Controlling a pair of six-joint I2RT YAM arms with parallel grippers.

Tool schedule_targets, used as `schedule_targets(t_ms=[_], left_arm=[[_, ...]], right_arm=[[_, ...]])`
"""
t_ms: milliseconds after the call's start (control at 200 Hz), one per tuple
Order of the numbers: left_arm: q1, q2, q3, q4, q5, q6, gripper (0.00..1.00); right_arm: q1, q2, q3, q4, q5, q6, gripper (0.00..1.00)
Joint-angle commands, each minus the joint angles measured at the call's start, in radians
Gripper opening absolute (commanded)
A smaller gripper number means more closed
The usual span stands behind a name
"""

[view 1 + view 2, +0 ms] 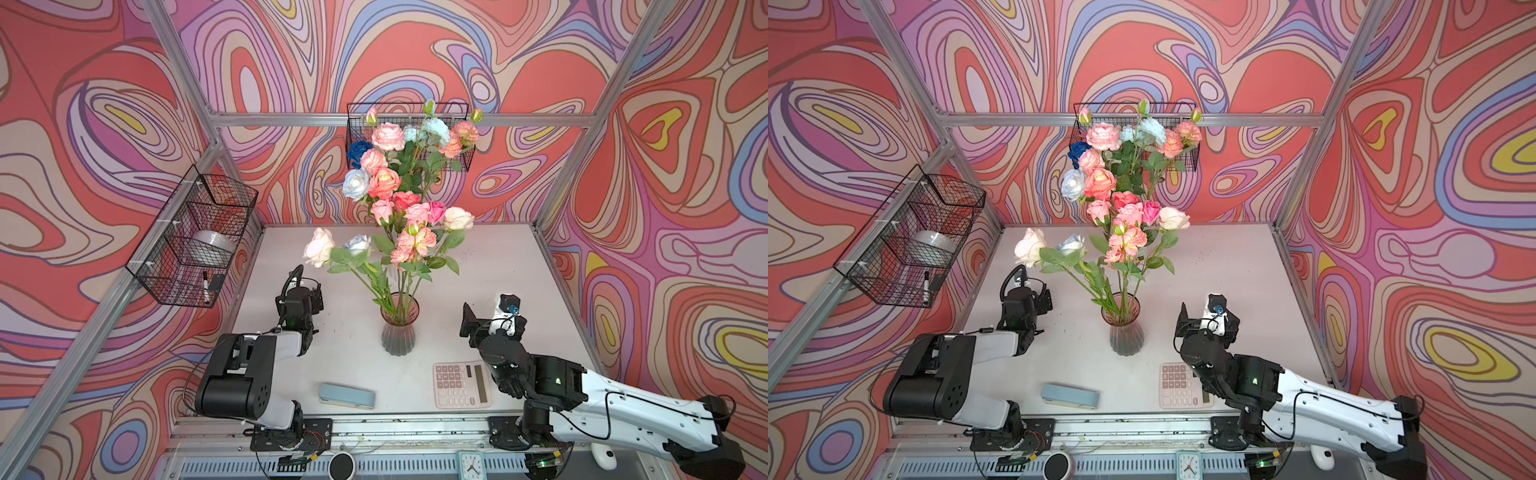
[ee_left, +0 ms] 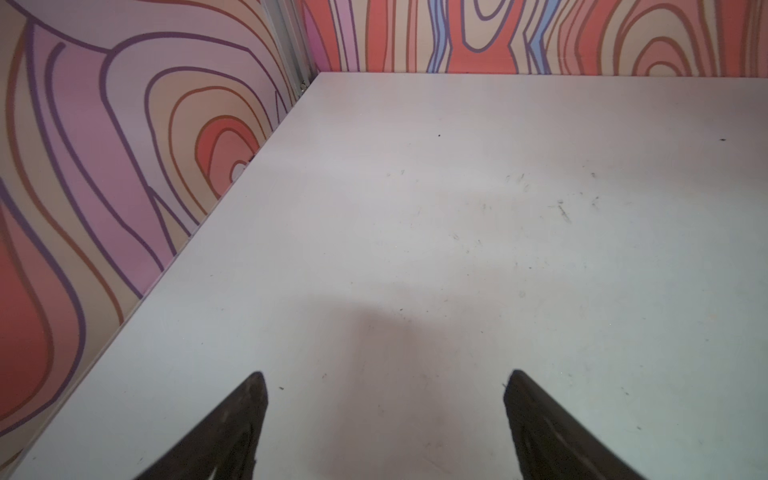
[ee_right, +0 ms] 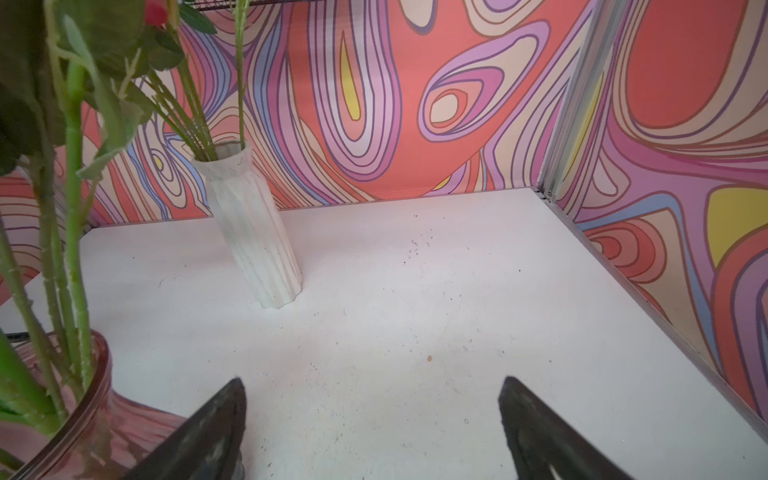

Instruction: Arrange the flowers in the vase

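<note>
At the centre of the tabletop [image 1: 498, 291], the flowers [image 1: 409, 245] stood in the pink vase [image 1: 399, 332].
Left hand [image 2: 384, 415] and right hand [image 3: 374, 419] were released and empty on either side, probably leaving stems undisturbed.

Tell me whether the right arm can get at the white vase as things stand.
Probably yes. The right gripper has its fingers open and empty, and bare table lies between it and the white vase; the pink vase and its stems stand off to one side.

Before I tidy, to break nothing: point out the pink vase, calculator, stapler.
pink vase [image 1: 398, 337], in a top view, ribbed body.
calculator [image 1: 453, 383], in a top view, keypad.
stapler [image 1: 347, 395], in a top view, lid.
</note>
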Motion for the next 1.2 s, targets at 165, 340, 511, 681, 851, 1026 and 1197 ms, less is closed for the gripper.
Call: schedule_targets(t_ms=[165, 340, 511, 681, 851, 1026, 1197], left_arm=[[0.007, 0.052, -0.064, 0.223, 0.064, 0.041, 1.0], [0.009, 0.03, -0.046, 0.15, 0.085, 0.035, 1.0], [0.009, 0.037, -0.051, 0.177, 0.083, 0.038, 1.0], [0.01, 0.05, -0.053, 0.196, 0.079, 0.045, 1.0], [0.009, 0.047, -0.054, 0.196, 0.079, 0.044, 1.0], [0.009, 0.047, -0.054, 0.196, 0.079, 0.043, 1.0], [0.009, 0.048, -0.055, 0.195, 0.08, 0.041, 1.0]], right_arm=[[-0.224, 0.036, -0.011, 0.214, -0.147, -0.261, 0.98], [-0.532, 0.151, -0.039, 0.409, -0.356, -0.35, 0.98], [-0.739, 0.344, -0.042, 0.587, -0.52, -0.409, 0.98], [-0.884, 0.505, -0.13, 0.91, -0.66, -0.516, 0.98], [-0.988, 0.65, -0.229, 1.158, -0.778, -0.559, 0.98], [-1.038, 0.797, -0.249, 1.343, -0.87, -0.6, 0.99], [-1.07, 0.903, -0.237, 1.399, -0.916, -0.578, 0.98]])
